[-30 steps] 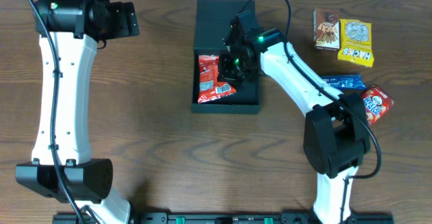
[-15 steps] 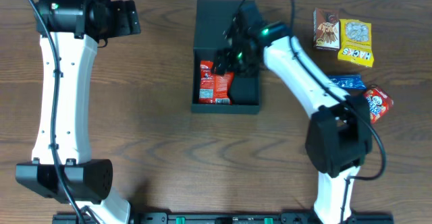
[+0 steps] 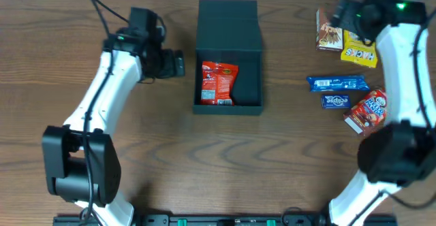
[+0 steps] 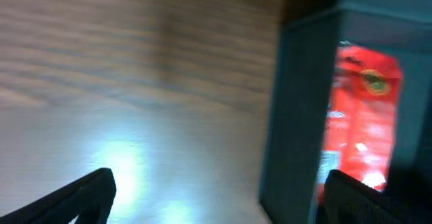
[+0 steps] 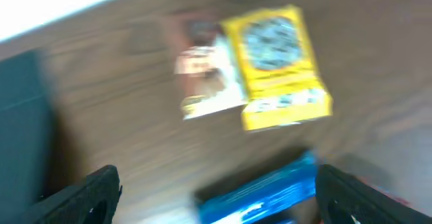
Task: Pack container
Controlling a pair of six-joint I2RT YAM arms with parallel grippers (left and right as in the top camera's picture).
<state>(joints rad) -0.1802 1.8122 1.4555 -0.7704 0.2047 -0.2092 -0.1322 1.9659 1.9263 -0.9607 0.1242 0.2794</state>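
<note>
Our left hand stands wide near the container's left wall, table showing between. Our right hand gapes empty above the yellow packet.

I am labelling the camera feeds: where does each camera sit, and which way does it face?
Overhead: above the table, looking straight down; left arm and right arm show.
Left wrist: on the left gripper, facing the container side wall; its fingertips show.
Right wrist: on the right gripper, facing the yellow packet; its fingertips show.
Shared: overhead and left wrist both show the red packet in the container.
</note>
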